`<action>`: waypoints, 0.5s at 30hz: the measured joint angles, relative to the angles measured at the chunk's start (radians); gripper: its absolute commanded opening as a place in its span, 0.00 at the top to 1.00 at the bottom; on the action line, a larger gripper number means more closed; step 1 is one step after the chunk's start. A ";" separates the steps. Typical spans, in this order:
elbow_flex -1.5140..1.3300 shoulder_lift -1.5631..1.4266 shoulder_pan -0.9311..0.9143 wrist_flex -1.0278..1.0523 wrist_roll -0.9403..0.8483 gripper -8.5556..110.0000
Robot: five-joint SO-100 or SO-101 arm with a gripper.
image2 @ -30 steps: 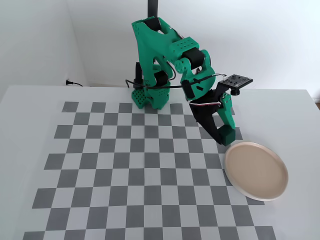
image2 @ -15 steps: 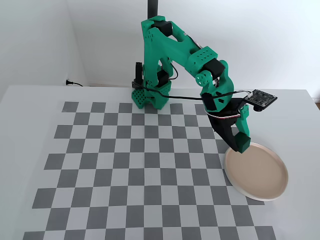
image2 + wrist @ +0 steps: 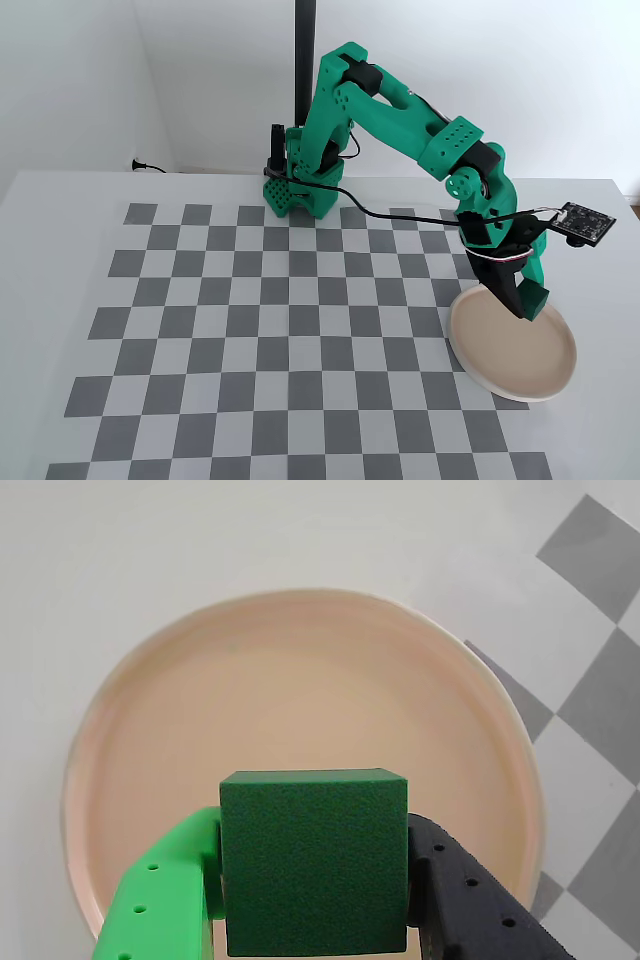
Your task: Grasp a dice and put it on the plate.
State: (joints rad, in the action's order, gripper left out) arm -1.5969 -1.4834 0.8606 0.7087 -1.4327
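In the wrist view, the dice (image 3: 314, 860) is seen nearest, clamped between the two fingers (image 3: 165, 900) of the gripper (image 3: 314, 920), one bright green on the left and one black on the right; the fingers are closed only as far as the cube's width allows. The lower parts of both fingers are cut off by the frame edge. Behind the dice lies the plate (image 3: 300, 680), its near rim hidden by the cube and fingers. Beyond it, bare white tabletop (image 3: 150, 540) and checkered squares (image 3: 600, 700) at the right are visible.

In the fixed view, the gripper (image 3: 525, 300) is held over the plate's (image 3: 520, 375) upper part; the dice is hard to distinguish there from the green arm. Compared with half a second earlier, the arm has been extended further right, from the plate's edge to above its interior.
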 measured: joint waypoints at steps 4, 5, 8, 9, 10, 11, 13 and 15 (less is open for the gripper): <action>0.094 0.103 0.008 0.000 0.015 0.96; 0.118 0.132 0.008 0.000 0.020 0.96; 0.184 0.207 0.006 0.000 0.029 0.96; 0.201 0.227 0.006 0.000 0.034 0.96; 0.218 0.245 0.006 0.000 0.037 0.96; 0.229 0.264 0.006 0.000 0.038 0.95; 0.241 0.291 0.006 -0.012 0.043 0.89; 0.241 0.313 0.006 -0.026 0.048 0.86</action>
State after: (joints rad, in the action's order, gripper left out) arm -1.3560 -1.1704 0.8667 0.6826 -1.3852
